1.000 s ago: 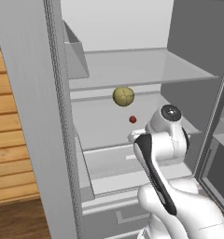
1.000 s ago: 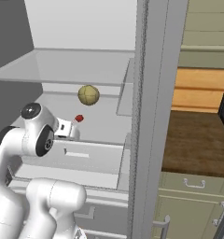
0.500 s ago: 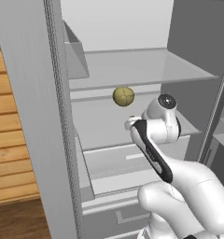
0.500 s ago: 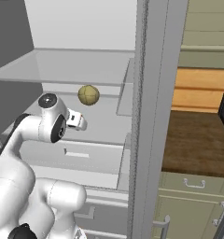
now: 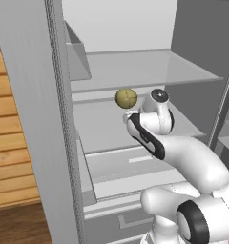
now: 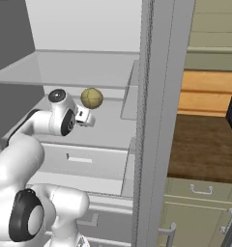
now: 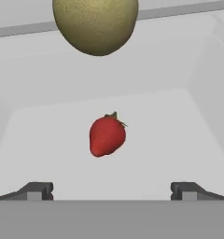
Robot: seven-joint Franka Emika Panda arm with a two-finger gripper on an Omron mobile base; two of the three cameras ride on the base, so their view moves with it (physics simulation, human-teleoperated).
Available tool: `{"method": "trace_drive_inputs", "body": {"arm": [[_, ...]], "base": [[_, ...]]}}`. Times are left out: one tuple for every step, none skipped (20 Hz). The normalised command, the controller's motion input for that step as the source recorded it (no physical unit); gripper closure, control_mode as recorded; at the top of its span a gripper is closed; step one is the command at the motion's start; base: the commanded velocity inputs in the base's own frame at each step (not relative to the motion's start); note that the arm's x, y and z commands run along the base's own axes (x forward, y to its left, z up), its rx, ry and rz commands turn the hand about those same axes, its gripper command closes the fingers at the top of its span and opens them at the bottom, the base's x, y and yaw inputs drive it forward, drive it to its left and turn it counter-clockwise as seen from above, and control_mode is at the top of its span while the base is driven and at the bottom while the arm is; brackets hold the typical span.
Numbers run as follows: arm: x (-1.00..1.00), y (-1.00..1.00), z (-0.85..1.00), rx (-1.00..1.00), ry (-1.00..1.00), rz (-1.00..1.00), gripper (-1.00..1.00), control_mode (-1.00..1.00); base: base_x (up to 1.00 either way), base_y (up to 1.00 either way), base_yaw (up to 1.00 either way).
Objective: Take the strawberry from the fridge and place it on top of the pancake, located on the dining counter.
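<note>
The fridge (image 5: 135,66) stands open, and my arm reaches onto its middle shelf (image 6: 108,130). In the hand view the strawberry (image 7: 107,135), small and red with a green cap, lies on the white shelf floor straight ahead. It sits a short way beyond my open gripper (image 7: 111,191), centred between the two fingertips (image 7: 37,190), and nothing is held. A larger yellow-green round fruit (image 7: 96,23) sits just behind and above it. In both base views my wrist (image 5: 157,112) covers the strawberry. The pancake and the dining counter are out of view.
The yellow-green fruit (image 5: 126,98) (image 6: 92,98) is close beside my hand (image 6: 84,117). A glass shelf (image 6: 69,67) hangs above, and drawers (image 5: 130,164) lie below. The fridge door edge (image 5: 57,124) is at left. A brown worktop over green cabinets (image 6: 205,144) lies to the right.
My arm has pushed up and deeper into the fridge toward the middle shelf. The wrist now covers the strawberry, which showed in the base views a second ago.
</note>
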Motion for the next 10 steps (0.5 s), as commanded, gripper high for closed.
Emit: {"method": "trace_drive_inputs", "body": {"arm": [[0.43, 0.0, -0.04, 0.0, 0.0, -0.07, -1.0, -1.0], [0.41, 0.0, -0.18, 0.0, 0.0, -0.07, -1.0, -1.0], [0.32, 0.0, -0.24, 0.0, -0.02, -0.05, -1.0, -1.0], [0.31, 0.0, -0.31, 0.0, -0.04, -0.05, -1.0, -1.0], [0.29, 0.0, -0.33, 0.0, -0.07, -0.03, -1.0, -1.0], [0.25, 0.0, -0.27, 0.0, -0.08, -0.01, -1.0, -1.0], [0.2, 0.0, -0.12, 0.0, -0.08, 0.0, -1.0, -1.0], [0.2, 0.0, -0.06, 0.0, -0.08, 0.0, -1.0, -1.0], [0.23, 0.0, -0.07, 0.0, -0.07, 0.0, -1.0, -1.0], [0.3, 0.0, -0.06, 0.0, -0.09, 0.0, -1.0, -1.0]], "base": [[0.0, 0.0, 0.0], [0.0, 0.0, 0.0], [0.0, 0.0, 0.0], [0.0, 0.0, 0.0], [0.0, 0.0, 0.0], [0.0, 0.0, 0.0], [0.0, 0.0, 0.0], [0.0, 0.0, 0.0], [0.0, 0.0, 0.0], [0.0, 0.0, 0.0]]}}
